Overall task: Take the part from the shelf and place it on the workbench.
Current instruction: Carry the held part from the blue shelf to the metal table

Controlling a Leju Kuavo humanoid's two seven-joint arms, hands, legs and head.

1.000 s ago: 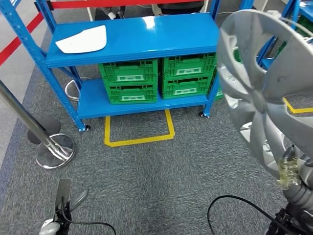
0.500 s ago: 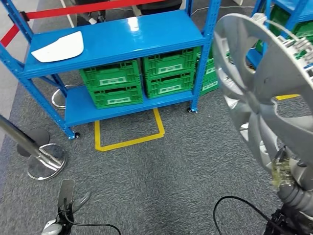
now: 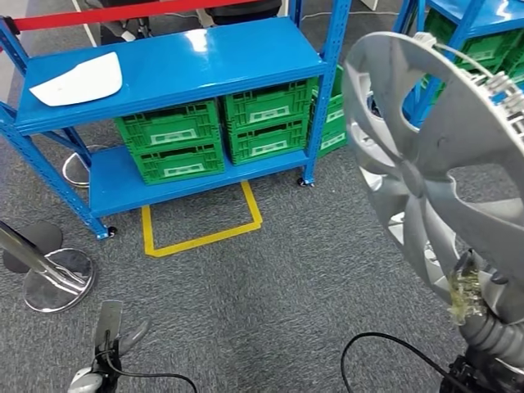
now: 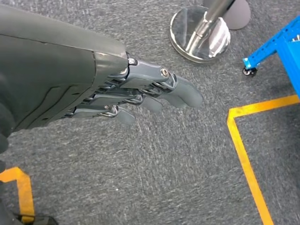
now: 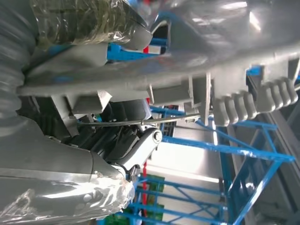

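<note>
Your right hand point(image 3: 479, 299) grips the wheel cover point(image 3: 442, 155) at its lower rim, thumb on one face, fingers point(image 5: 138, 145) behind; the disc stands up above them, tilted, well off the carpet. Judged light but broad, stiff thin plastic with open spokes: it will lever against the fingers, and rim clips could snap if knocked. Keep hold at the rim; a spoke root would steady it.

Your left hand point(image 4: 141, 91) hangs empty, fingers straight and apart, over grey carpet.

Beyond the fingers: blue shelf point(image 3: 179, 70) with green crates point(image 3: 169, 147), a stanchion base point(image 3: 56, 278), yellow tape on the floor. No workbench in sight.
</note>
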